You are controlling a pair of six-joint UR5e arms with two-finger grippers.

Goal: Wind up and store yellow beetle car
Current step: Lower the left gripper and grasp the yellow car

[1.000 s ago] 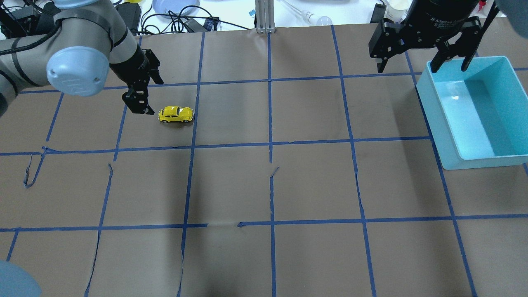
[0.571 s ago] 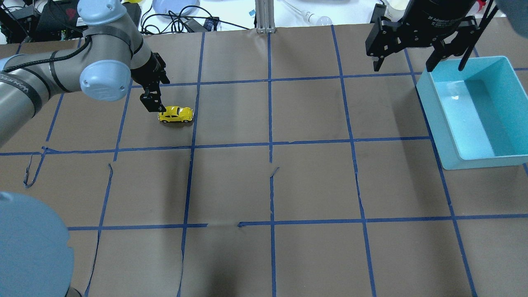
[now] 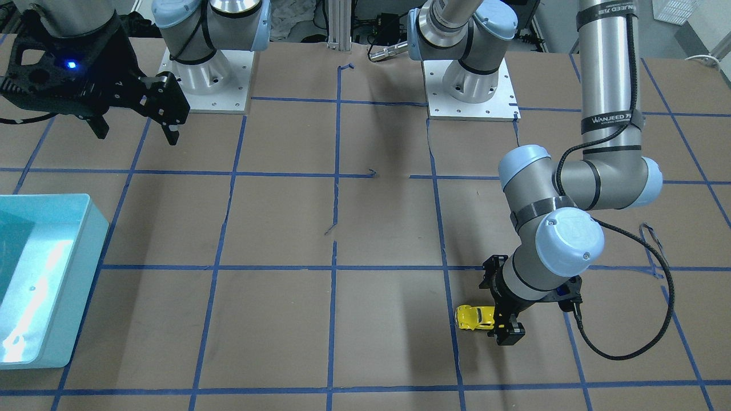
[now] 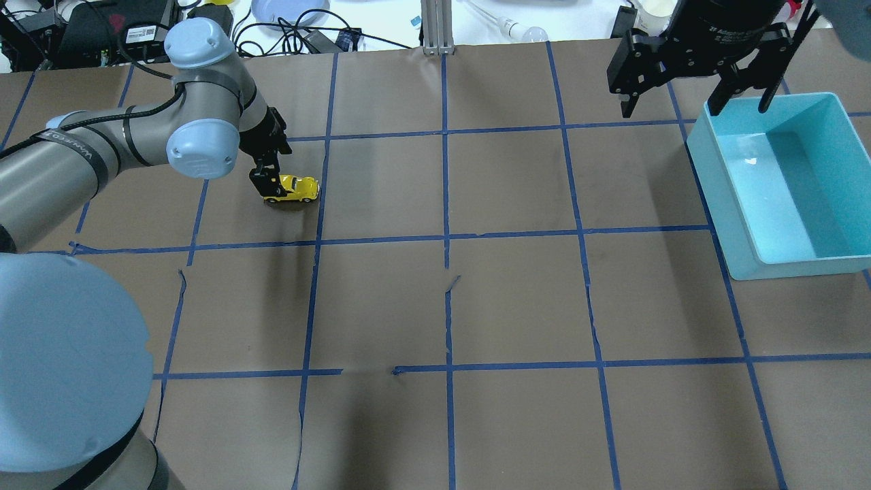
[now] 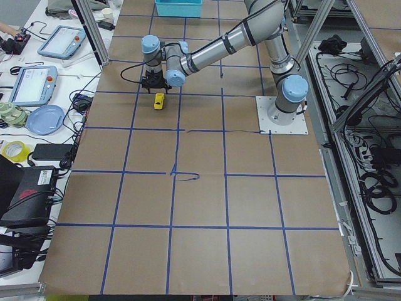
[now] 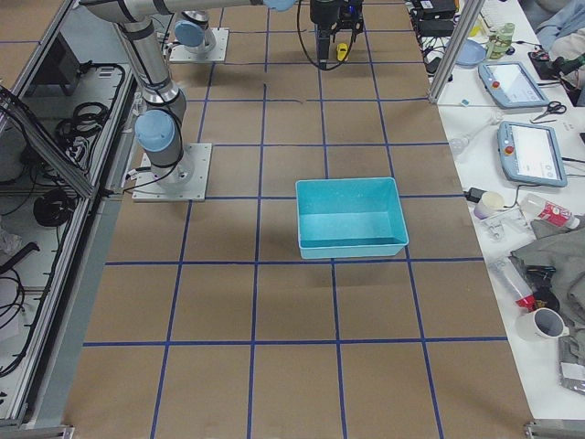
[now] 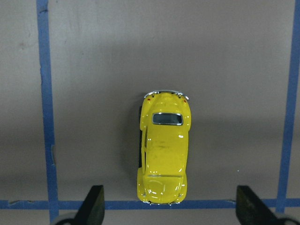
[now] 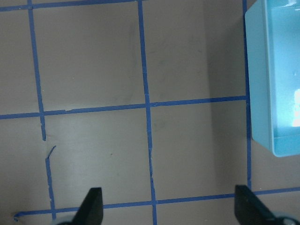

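The yellow beetle car (image 4: 297, 188) stands on its wheels on the brown table at the far left; it also shows in the front view (image 3: 473, 317) and the left wrist view (image 7: 163, 150). My left gripper (image 4: 271, 163) hangs over the car's left end, open. In the left wrist view the gripper (image 7: 171, 206) straddles one end of the car with wide gaps on both sides, not touching it. My right gripper (image 4: 674, 105) is open and empty, high at the far right beside the turquoise bin (image 4: 748, 262); its wrist view (image 8: 171, 206) shows only table between its fingers.
The turquoise bin (image 3: 85, 228) is empty and stands at the table's right side (image 8: 262, 93). Blue tape lines (image 4: 446, 238) divide the brown paper into squares, torn in places. Cables, a plate and clutter (image 4: 292, 13) lie beyond the far edge.
My left arm has swung right and down, bringing its open gripper from beside the car to over the car's left end. The car and right gripper have barely moved.
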